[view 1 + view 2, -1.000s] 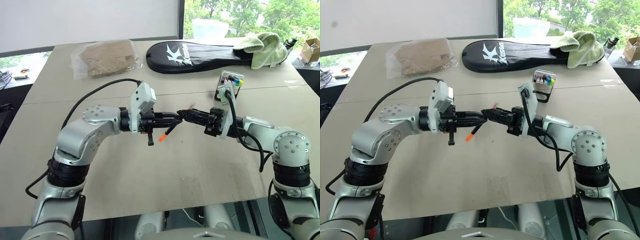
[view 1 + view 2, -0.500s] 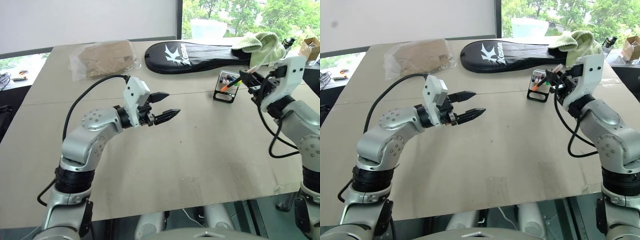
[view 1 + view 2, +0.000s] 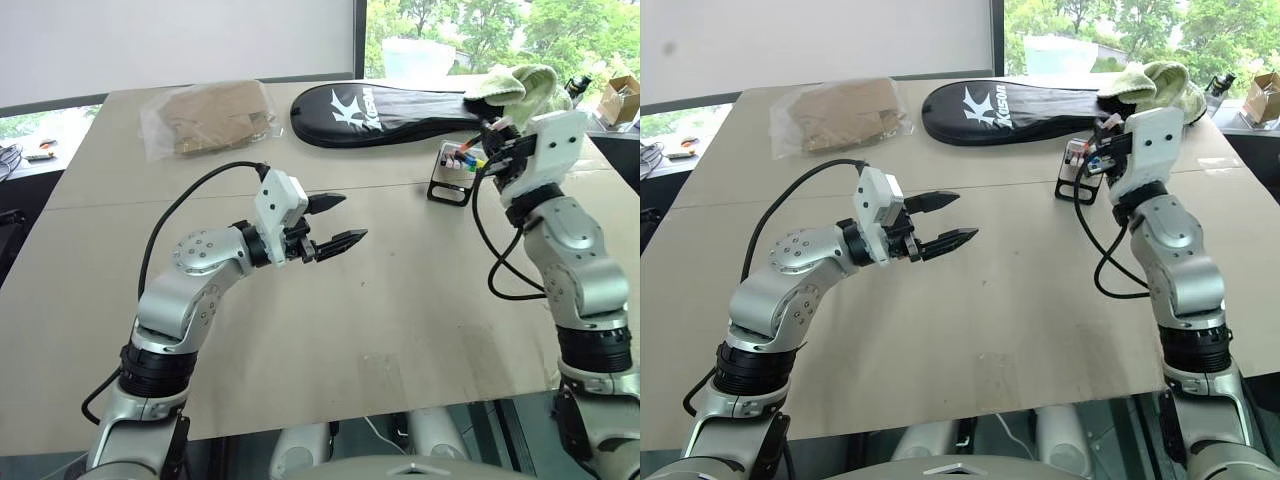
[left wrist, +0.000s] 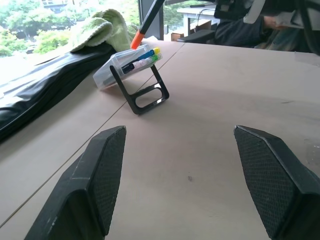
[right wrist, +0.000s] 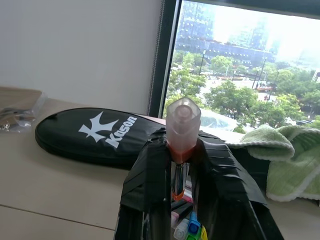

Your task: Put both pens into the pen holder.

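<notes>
The pen holder leans on its black stand at the back right of the table. My right gripper hangs just above it, shut on the black pen with orange ends. The pen's lower orange tip hovers over the holder's open top. Coloured caps, one of them blue, stick out of the holder; I cannot tell whether one belongs to the other pen. My left gripper is open and holds nothing, above the middle of the table and well to the left of the holder.
A long black racket case lies along the far edge with a green towel on its right end. At the back left lies a clear bag with brown contents. The tan table stretches between my arms.
A second ago both grippers met over the table's middle at the orange-ended pen. The left one has opened and let go. The right one has carried the pen to the holder, rolling its wrist.
</notes>
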### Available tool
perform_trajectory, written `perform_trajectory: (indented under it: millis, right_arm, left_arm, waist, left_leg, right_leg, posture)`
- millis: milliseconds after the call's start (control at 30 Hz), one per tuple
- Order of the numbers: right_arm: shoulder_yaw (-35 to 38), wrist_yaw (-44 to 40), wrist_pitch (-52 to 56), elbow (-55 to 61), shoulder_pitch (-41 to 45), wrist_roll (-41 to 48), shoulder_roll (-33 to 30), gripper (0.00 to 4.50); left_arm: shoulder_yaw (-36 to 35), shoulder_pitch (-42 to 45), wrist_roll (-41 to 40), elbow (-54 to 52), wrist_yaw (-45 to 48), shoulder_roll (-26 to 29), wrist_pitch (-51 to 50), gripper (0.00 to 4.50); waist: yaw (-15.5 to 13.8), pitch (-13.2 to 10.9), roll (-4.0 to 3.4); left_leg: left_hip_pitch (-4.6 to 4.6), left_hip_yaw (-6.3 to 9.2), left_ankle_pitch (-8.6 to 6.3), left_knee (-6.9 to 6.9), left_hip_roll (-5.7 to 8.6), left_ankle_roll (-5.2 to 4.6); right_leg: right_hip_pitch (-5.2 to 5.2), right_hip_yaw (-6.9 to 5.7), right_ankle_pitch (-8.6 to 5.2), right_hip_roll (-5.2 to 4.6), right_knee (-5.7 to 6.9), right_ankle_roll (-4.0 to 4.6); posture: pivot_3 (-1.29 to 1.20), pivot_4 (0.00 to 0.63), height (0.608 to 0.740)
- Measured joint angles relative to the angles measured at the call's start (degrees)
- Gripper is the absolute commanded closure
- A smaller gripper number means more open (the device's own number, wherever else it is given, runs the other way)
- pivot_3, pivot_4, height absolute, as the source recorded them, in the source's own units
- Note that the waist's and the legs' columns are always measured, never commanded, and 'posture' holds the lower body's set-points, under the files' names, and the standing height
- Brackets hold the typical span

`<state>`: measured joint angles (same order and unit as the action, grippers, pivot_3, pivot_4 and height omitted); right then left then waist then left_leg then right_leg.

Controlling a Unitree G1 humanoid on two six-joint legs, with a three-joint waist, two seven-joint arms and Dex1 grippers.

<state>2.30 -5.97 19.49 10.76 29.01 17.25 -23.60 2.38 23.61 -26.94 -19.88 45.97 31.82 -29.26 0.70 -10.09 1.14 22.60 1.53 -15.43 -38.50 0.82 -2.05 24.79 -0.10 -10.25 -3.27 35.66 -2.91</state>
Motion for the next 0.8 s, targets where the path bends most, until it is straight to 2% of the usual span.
perform_trajectory:
  millis: [200, 433, 467, 633, 700, 800]
  right_arm:
    - [-1.45, -2.15, -6.48, -6.36, 0.32, -5.34, 1.85, 4.38]
    - [-3.02, -3.44, -21.08, -20.85, 3.89, -13.06, 4.48, 4.38]
    - [-3.55, -4.06, -22.85, -22.94, 3.96, -13.91, 4.69, 3.33]
    - [-3.69, -5.77, -25.59, -27.72, 4.01, -14.97, 5.37, 1.27]
    - [-3.34, -6.08, -25.61, -27.39, 3.98, -14.93, 5.36, 0.21]
    - [-2.24, -7.19, -23.5, -23.42, 2.4, -13.86, 5.01, 0.09]
  left_arm:
    - [-0.01, -0.21, 0.09, -0.01, -0.05, 0.03, 0.0, 0.95]
    - [0.09, -0.29, 0.48, -0.01, -0.75, -0.16, -0.02, 0.95]
    - [0.13, -0.29, 0.56, -0.01, -0.76, -0.16, -0.02, 0.95]
    - [-0.1, -0.3, 0.94, -0.01, -0.78, 0.11, 0.11, 0.95]
    - [-0.25, -0.34, 0.93, -0.01, -0.85, 0.15, 0.21, 0.95]
    - [-0.65, -1.27, 0.91, -0.09, -1.38, 0.11, 0.52, 0.95]
  waist:
    - [0.03, 0.0, 0.0]
    - [0.15, 0.0, 0.0]
    - [0.16, 0.0, 0.0]
    - [0.11, 0.0, 0.0]
    - [0.12, 0.0, 0.0]
    - [0.04, 0.0, 0.0]
  left_leg:
    - [-0.01, -0.01, 0.0, 0.0, 0.01, 0.0]
    - [-0.07, -0.02, 0.02, 0.01, 0.0, 0.04]
    - [-0.07, -0.02, 0.05, 0.01, 0.0, 0.09]
    - [-0.05, -0.04, 0.13, 0.01, 0.0, 0.23]
    - [-0.06, -0.03, 0.13, 0.01, 0.0, 0.23]
    - [-0.06, 0.01, 0.12, 0.03, -0.01, 0.22]
  right_leg:
    - [0.0, 0.01, 0.0, 0.0, 0.0, 0.0]
    - [-0.01, 0.03, 0.01, 0.01, 0.03, 0.01]
    - [-0.01, 0.03, 0.01, 0.01, 0.03, 0.01]
    - [-0.01, 0.06, 0.01, -0.01, 0.02, 0.01]
    - [-0.01, 0.06, 0.01, -0.01, 0.02, 0.01]
    - [-0.01, 0.04, 0.01, -0.01, 0.04, 0.01]
  posture:
    - [0.0, 0.15, 0.74]
    - [0.0, 0.15, 0.74]
    - [0.0, 0.15, 0.74]
    - [0.0, 0.15, 0.74]
    - [0.0, 0.15, 0.74]
    - [0.0, 0.15, 0.74]
